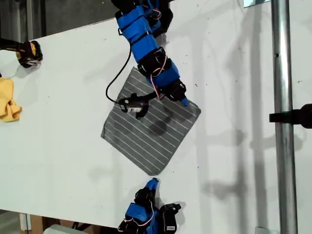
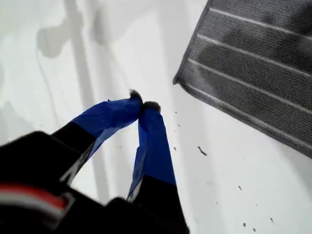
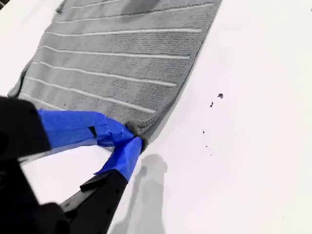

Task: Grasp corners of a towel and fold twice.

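two blue-taped grippers wait at opposite sides of the towel (image 1: 151,131), which lies flat as a diamond on the white table (image 1: 63,146) in the exterior view. its stripes run from upper left to lower right there. my first gripper (image 1: 184,101) reaches in from the top of that view and hangs over the cloth's upper right edge, close to the corner at the exterior view's right. my second gripper (image 1: 152,183) points up from the bottom edge, its tip just short of the lowest corner (image 1: 154,173).

first wrist view: my first gripper (image 2: 141,105) has its fingertips pressed together on nothing, raised above bare table. the towel (image 2: 253,63) lies ahead and to one side, its nearest corner (image 2: 178,80) apart from the tips.

second wrist view: my second gripper (image 3: 135,139) has its tips together right at a corner (image 3: 144,122) of the towel (image 3: 117,58), and the whole cloth spreads straight ahead of the fingers. whether any fabric is pinched between them cannot be told. by this showing the second gripper is the nearer to a grasp; the first would likely need to part its fingers and come down on its own corner.
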You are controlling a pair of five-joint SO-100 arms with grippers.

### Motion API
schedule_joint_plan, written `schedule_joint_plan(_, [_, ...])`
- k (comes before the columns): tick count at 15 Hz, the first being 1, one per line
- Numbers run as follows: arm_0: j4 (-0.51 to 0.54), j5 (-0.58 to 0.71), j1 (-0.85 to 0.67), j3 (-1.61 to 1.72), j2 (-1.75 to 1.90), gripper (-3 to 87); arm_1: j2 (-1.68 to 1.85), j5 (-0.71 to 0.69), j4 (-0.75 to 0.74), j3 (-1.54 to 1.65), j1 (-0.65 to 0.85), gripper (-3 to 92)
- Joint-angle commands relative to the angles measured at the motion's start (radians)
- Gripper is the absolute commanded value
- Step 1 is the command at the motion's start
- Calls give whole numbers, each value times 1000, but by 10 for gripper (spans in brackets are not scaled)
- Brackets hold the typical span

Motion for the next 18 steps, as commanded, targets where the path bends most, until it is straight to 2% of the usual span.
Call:
schedule_joint_plan(1, [5, -14, 6, 5, 3, -12, -31, -14, -20, -72, -23, -2])
schedule_joint_plan(5, [-2, -18, 6, 5, 3, -12, -118, -81, -158, -78, -67, 14])
schedule_joint_plan(7, [-3, -21, 6, 5, 3, -12, -130, -110, -155, -101, -80, 206])
schedule_joint_plan(8, [-3, -21, 6, 5, 3, -12, -130, -123, -155, -112, -83, 259])
schedule_joint_plan(11, [-3, -17, 3, 5, 3, -12, -172, -121, -94, -161, -58, 316])
schedule_joint_plan(18, [0, -11, 6, 5, 3, -12, -345, -109, -52, -209, 17, 307])
